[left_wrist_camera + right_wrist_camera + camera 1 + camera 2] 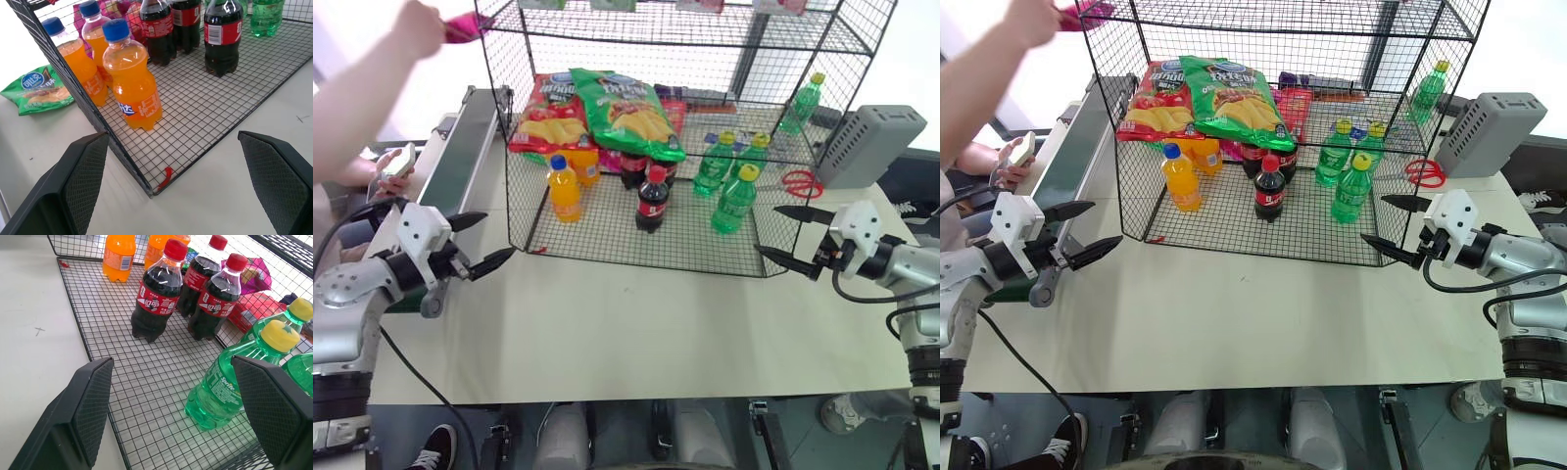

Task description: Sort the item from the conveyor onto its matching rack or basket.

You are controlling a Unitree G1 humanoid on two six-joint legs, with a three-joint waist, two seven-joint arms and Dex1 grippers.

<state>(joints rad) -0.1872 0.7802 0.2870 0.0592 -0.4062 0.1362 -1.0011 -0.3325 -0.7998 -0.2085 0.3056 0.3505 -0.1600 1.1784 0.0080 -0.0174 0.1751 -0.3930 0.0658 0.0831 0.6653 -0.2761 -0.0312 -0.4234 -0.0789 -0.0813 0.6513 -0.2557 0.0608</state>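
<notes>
A person's hand (416, 24) holds the magenta-pink item (462, 26) in the air at the far left, beside the top left corner of the black wire rack (524, 211). Below it runs the dark green conveyor (465, 147), along the rack's left side. My left gripper (499, 233) hovers open and empty over the table, just off the rack's front left corner. At the front right corner my right gripper (767, 229) is also open and empty. In the wrist views the left fingers (83, 181) and right fingers (83, 406) stand wide apart, facing the lower tier.
Orange soda bottles (564, 188), cola bottles (652, 199) and green bottles (734, 199) stand on the lower tier. A red chip bag (546, 113) and green chip bag (625, 110) lie above. A small green bag (39, 90) lies left of the rack. Grey box (871, 142), red scissors (800, 183).
</notes>
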